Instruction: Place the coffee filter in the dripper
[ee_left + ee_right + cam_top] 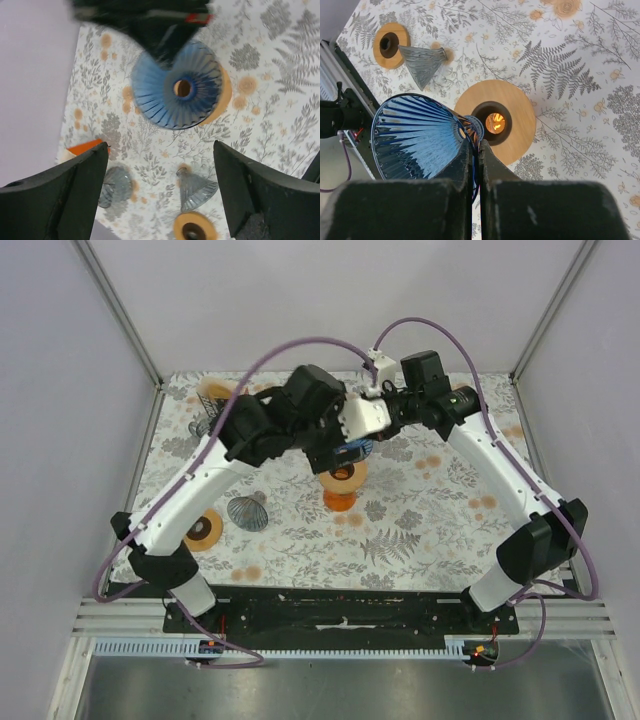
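Observation:
My right gripper is shut on the wall of a blue ribbed glass dripper at its wide rim. It holds the dripper tilted above a wooden ring stand on an orange base. The dripper also shows in the left wrist view, and in the top view under the two wrists. My left gripper is open and empty, hovering high over the table close to the dripper. I cannot make out a paper coffee filter in any view.
A grey ribbed cone lies on its side beside a second wooden ring at the front left. Another grey cone and an orange and pale object sit at the back left. Walls enclose the floral table.

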